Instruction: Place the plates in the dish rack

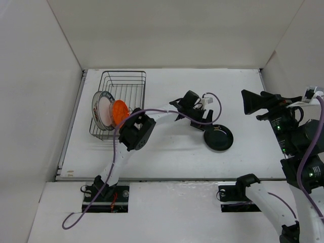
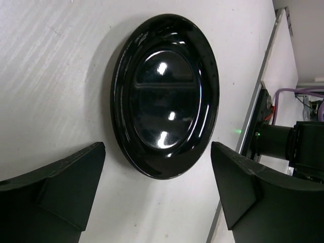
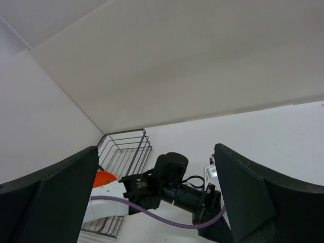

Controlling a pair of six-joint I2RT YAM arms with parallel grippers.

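Note:
A glossy black plate (image 1: 218, 137) lies flat on the white table, right of centre. My left gripper (image 1: 202, 126) hovers just left of it, open. In the left wrist view the black plate (image 2: 164, 96) fills the middle, and its near rim lies between my spread fingertips (image 2: 93, 157) without touching them. The black wire dish rack (image 1: 126, 83) stands at the back left. At its near end a white plate with a dark rim (image 1: 99, 109) and an orange plate (image 1: 120, 112) stand on edge. My right gripper (image 1: 244, 103) is raised at the far right, open and holding nothing.
White walls enclose the table on the left, back and right. The left arm's elbow (image 1: 136, 132) and purple cable sit just in front of the rack. In the right wrist view, the rack (image 3: 124, 152) and the left arm's wrist (image 3: 172, 185) show between my open fingers.

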